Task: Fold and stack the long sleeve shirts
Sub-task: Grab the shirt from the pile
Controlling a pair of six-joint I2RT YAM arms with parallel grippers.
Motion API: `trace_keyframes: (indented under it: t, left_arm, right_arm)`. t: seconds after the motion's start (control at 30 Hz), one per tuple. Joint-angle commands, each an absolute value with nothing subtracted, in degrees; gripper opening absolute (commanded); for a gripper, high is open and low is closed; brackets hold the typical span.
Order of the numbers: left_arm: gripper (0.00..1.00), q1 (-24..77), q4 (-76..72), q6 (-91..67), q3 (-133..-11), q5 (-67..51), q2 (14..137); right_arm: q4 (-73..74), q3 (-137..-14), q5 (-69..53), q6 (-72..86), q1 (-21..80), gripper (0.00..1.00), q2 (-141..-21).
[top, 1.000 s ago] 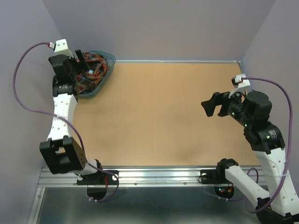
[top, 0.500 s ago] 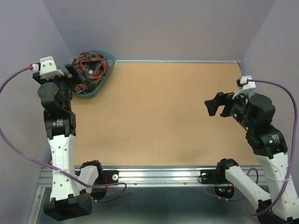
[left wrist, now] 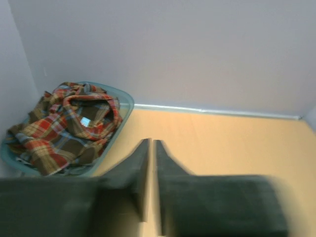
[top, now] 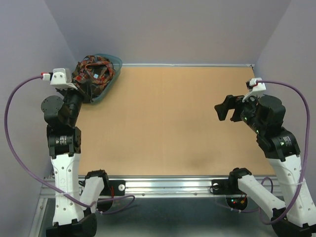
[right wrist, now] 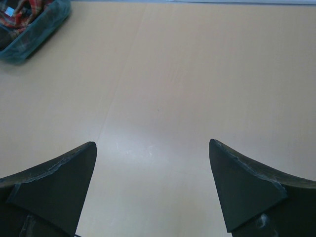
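Note:
A plaid long sleeve shirt in red, brown and navy lies crumpled in the teal basket at the table's far left corner. The left wrist view shows the same shirt heaped in that basket. My left gripper hovers over bare table just right of the basket, its jaws drawn nearly together with nothing between them. At the right side, my right gripper hangs wide open above the table, and its own view shows only bare board between the fingers. A corner of the shirt peeks in at top left.
The tan table is walled by lavender panels at the back and both sides. An aluminium rail runs along the near edge by the arm bases. The basket is the only container in view.
The left arm has drawn back from over the basket and turned, and its jaws have gone from wide open to nearly together. The right arm has barely shifted.

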State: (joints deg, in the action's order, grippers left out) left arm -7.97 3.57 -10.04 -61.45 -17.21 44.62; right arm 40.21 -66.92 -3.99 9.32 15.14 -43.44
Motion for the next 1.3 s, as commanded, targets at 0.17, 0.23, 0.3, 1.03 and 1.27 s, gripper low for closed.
trace_keyframes:
  t: [0.17,0.23,0.3,1.03,1.27]
  left_arm:
    - [0.59,-4.57,7.82,-6.5,-68.11,-13.45,42.98]
    - [0.95,-4.57,7.82,-6.77,-68.38,-12.48,42.89]
    - [0.99,-4.57,7.47,-8.26,-68.2,-11.78,42.89]
    - [0.99,-7.12,0.35,-20.56,-73.27,9.14,85.14]
    - [0.99,-8.52,0.35,-20.57,-86.37,9.14,104.65]
  right_arm:
    - [37.44,-71.02,-1.23,8.44,15.73,1.0,-44.12]
    - [37.44,-71.19,-1.58,8.53,15.73,1.0,-44.21]
    - [37.44,-71.28,-1.67,8.53,15.73,1.0,-44.12]
    - [37.35,-68.55,-6.94,9.93,15.73,1.0,-40.69]
    - [37.35,-68.38,-6.95,8.53,15.73,1.0,-41.66]
